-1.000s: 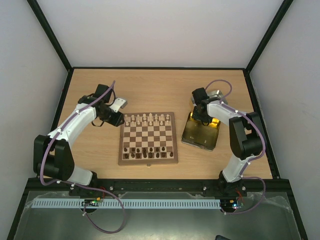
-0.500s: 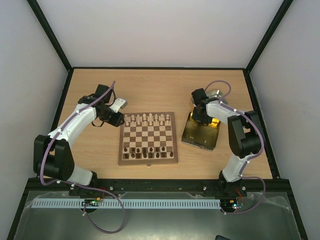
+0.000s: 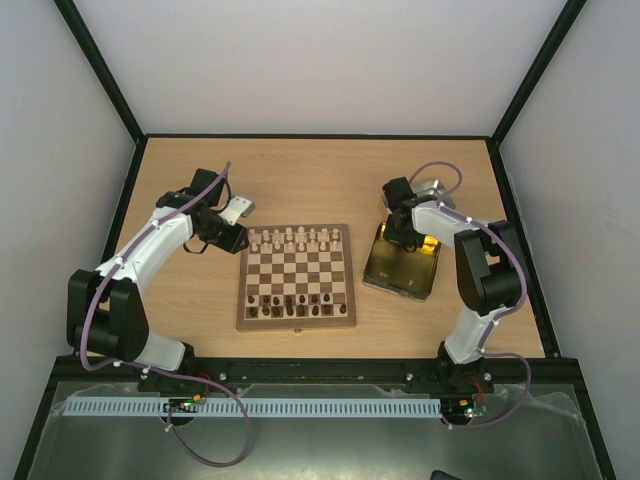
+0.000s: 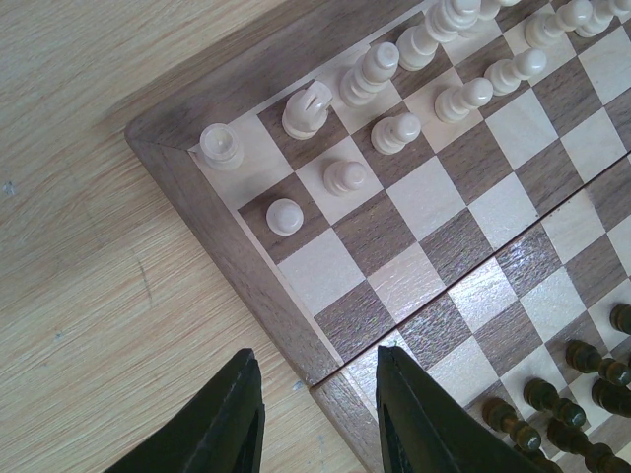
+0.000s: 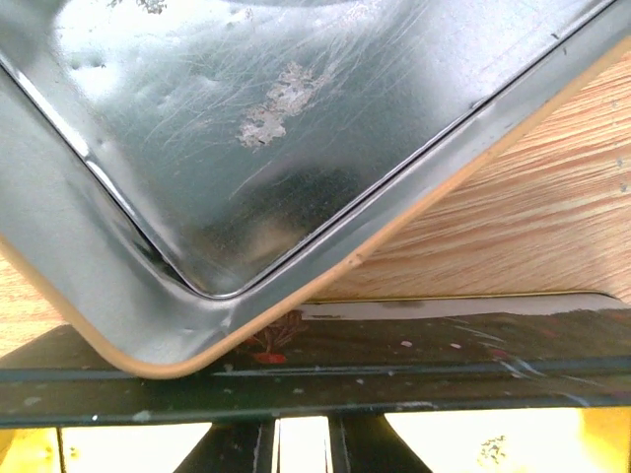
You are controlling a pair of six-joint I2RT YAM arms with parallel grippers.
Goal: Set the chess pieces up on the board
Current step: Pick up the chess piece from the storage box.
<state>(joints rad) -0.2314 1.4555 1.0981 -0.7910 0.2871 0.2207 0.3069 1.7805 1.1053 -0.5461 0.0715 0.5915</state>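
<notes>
My left fingers point(image 4: 394, 414) hung released above the edge of the board point(image 4: 227, 246) on the counter point(image 4: 99, 197); pale pieces point(image 4: 380, 69) and dark pieces point(image 4: 552, 394) stood on its end rows (right fingers point(image 5: 246, 451) were clenched over a gold tin point(image 3: 405, 270)).

The square checked wooden chessboard point(image 3: 295, 277) lies mid-table. Pale wooden chessmen point(image 3: 297, 238) stand on its far rows, dark wooden chessmen point(image 3: 292, 302) on its near rows. The gold-toned rectangular tin point(image 3: 402, 268) lies to its right, with the silver metal tin point(image 3: 432, 188) behind that.

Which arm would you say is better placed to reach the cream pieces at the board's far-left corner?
Likely the left. The left gripper hangs over the board's left edge, jaws apart and empty, the cream pieces ahead. The right gripper is shut at the gold tin, off the board's right side.
</notes>
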